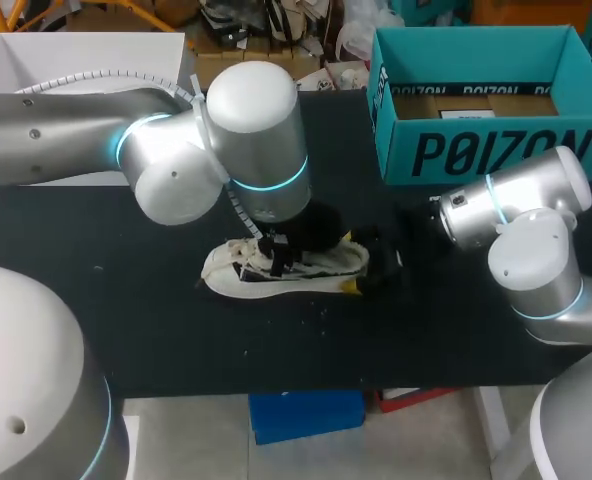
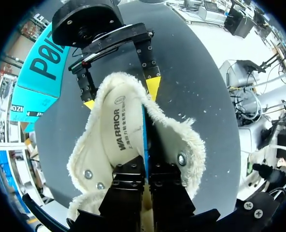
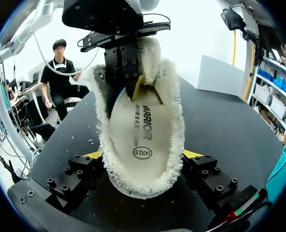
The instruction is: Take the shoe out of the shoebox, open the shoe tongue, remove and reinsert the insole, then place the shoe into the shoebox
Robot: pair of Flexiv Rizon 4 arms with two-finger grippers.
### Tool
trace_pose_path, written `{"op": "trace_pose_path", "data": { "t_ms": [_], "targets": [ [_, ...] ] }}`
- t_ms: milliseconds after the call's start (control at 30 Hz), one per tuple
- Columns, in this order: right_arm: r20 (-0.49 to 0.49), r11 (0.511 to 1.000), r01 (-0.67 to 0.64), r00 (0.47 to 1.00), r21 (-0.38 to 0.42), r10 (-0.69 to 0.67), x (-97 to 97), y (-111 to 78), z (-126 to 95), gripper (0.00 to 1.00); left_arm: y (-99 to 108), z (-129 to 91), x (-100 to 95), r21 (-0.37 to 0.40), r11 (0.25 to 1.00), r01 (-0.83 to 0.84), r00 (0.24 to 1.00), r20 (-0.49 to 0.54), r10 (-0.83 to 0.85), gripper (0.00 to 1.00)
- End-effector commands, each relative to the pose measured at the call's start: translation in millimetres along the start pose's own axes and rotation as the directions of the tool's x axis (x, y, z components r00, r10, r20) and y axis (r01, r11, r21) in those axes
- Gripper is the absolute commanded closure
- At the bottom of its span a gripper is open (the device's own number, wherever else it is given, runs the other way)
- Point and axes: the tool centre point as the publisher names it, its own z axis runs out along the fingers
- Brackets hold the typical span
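Here, left fingers [image 2: 128, 179] pinching insole [image 2: 120, 128], right fingers [image 3: 82, 169] wide, clasping shoe [image 1: 226, 270] heel, left arm [image 1: 256, 130] overhanging, shoebox [image 1: 496, 150] well behind

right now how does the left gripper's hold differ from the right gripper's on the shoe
The left gripper has its fingers nearly together, pinching what looks like the insole edge inside the shoe. The right gripper has its fingers wide apart, pressing the shoe's outer sides. The left gripper comes down from above, while the right gripper comes in low over the table. Both are shut on something.
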Motion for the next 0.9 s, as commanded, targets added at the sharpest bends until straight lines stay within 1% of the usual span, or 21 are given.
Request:
{"op": "trace_pose_path", "data": {
  "t_ms": [33, 433, 900],
  "targets": [
    [0.001, 1.0, -0.003, 1.0, 0.002, 0.003, -1.6, -3.7, 5, 1.0, 3, -6, 1.6, 0.026, 1.0, -0.004, 1.0, 0.005, 0.004, 1.0],
    [0.001, 1.0, -0.003, 1.0, 0.002, 0.003, -1.6, -3.7, 5, 1.0, 6, -9, 2.7, 0.052, 0.999, -0.003, 1.0, 0.015, 0.002, 1.0],
    [0.001, 1.0, -0.003, 1.0, 0.002, 0.003, -1.6, -3.7, 5, 1.0, 6, -20, 7.5, 0.063, 0.998, -0.005, 0.999, 0.04, 0.003, 1.0]
  ]
}}
